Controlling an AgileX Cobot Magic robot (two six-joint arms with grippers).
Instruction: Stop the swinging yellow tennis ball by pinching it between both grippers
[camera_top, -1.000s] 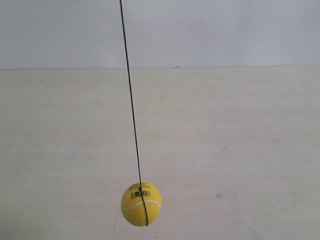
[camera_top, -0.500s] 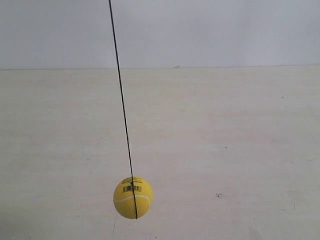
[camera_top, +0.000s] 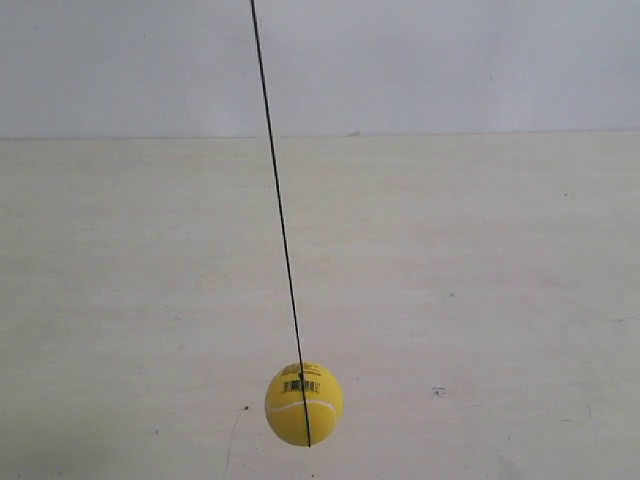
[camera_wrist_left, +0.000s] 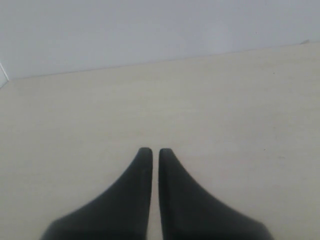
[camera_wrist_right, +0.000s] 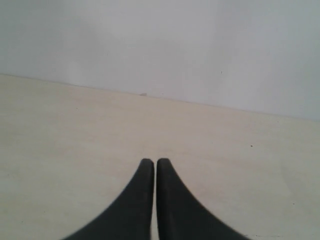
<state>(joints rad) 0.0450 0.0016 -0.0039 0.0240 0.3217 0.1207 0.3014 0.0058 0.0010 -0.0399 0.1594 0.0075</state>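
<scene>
**Exterior view.** The yellow tennis ball (camera_top: 304, 404) hangs low on a slanting black cord (camera_top: 280, 210) above a pale table (camera_top: 500, 260), its barcode label (camera_top: 301, 385) facing the camera. A grey wall (camera_top: 450, 60) stands behind. Neither arm appears.

**Left wrist view.** The left gripper (camera_wrist_left: 151, 151) is drawn together on nothing, with only table and wall ahead and no ball in sight.

**Right wrist view.** The right gripper (camera_wrist_right: 151, 161) is likewise closed and empty.

The approach appears not yet begun. The next move calls for both grippers to flank the ball from opposite sides and converge. Nothing visible obstructs them, but they should avoid the cord.
</scene>
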